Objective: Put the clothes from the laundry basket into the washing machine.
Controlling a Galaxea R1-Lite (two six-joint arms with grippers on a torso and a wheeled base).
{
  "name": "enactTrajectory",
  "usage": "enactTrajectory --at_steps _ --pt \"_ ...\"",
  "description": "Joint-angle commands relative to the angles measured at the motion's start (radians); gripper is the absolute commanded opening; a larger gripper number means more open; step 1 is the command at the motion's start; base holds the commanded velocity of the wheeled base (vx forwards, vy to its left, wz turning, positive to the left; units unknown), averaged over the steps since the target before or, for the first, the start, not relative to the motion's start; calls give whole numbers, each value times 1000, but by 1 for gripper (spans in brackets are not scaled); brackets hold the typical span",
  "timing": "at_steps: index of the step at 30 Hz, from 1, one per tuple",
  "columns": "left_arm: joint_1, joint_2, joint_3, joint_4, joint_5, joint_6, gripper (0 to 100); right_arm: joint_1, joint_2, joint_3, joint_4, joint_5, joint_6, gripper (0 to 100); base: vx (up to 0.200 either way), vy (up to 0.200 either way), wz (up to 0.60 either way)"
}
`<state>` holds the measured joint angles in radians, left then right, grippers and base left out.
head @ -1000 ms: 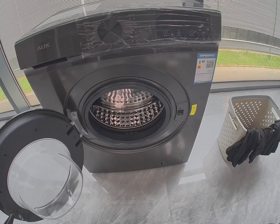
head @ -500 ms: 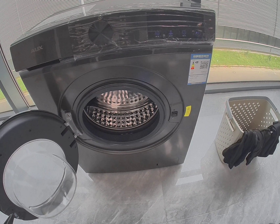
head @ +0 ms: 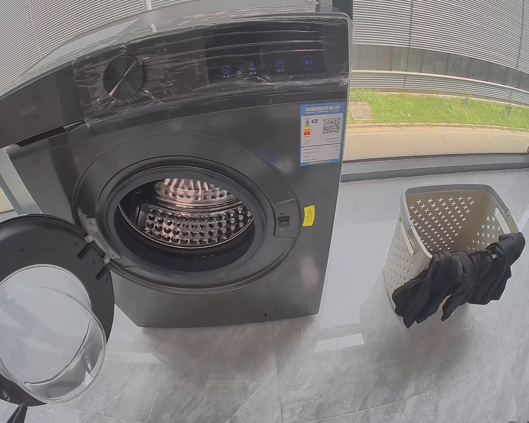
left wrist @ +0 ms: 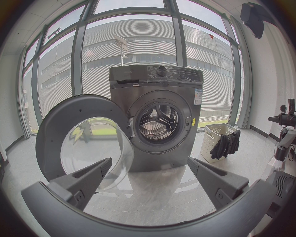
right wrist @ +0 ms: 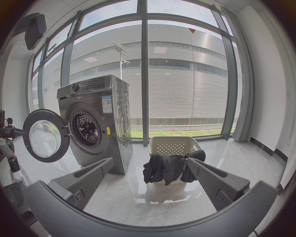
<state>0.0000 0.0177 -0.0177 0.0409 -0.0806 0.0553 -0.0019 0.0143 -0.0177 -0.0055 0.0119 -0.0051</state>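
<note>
– Nearest the robot, what's around?
– Grey marble-look tile floor point(head: 282, 375), an open stretch ahead of both arms. On the robot's left, a round dark door with clear bowl-shaped window point(head: 39, 320) is swung wide. It's hinged at the left of the porthole and sits off to the side, not across the opening.

– Grippers?
– Left gripper point(left wrist: 148, 160) is low at the near-left edge, just short of that door, fingers spread wide, empty, touching nothing. Right gripper point(right wrist: 149, 160) is low at the near-right edge, also spread wide and empty. Its wrist view faces the basket across open floor, well apart from it.

– Clothes?
– Black crumpled clothes point(head: 453, 279) are draped over the near rim of a cream perforated plastic laundry basket point(head: 400, 257). The ends hang down the outside wall, and one end is hooked over the rim's right side. Can't tell if more lies inside. The basket stands upright on the floor.

– And the machine?
– Dark grey front-loading washing machine point(head: 206, 134), left of the basket, near it but not touching. The ribbed steel drum point(head: 190, 220) shows through the open porthole. Clear plastic film point(head: 212, 71) wraps the control panel. Blue-and-white label point(head: 323, 133) and small yellow sticker point(head: 308, 215) on the front.

– Farthest back?
– Tall window panes point(head: 444, 15), with grass and a grey slatted building outside.
</note>
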Motion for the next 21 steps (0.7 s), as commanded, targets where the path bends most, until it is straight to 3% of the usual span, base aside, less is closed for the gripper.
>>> enactTrajectory --at_steps 1,19,21 --pt "0 -18 18 1 1 0 100 0 -14 16 -1 0 -1 100 0 -200 0" --pt "0 -18 18 1 -1 -2 100 0 -14 16 -1 2 -1 100 0 -11 0" --pt "0 -18 18 1 -1 -2 100 0 -14 18 -1 2 -1 100 0 0 -600"
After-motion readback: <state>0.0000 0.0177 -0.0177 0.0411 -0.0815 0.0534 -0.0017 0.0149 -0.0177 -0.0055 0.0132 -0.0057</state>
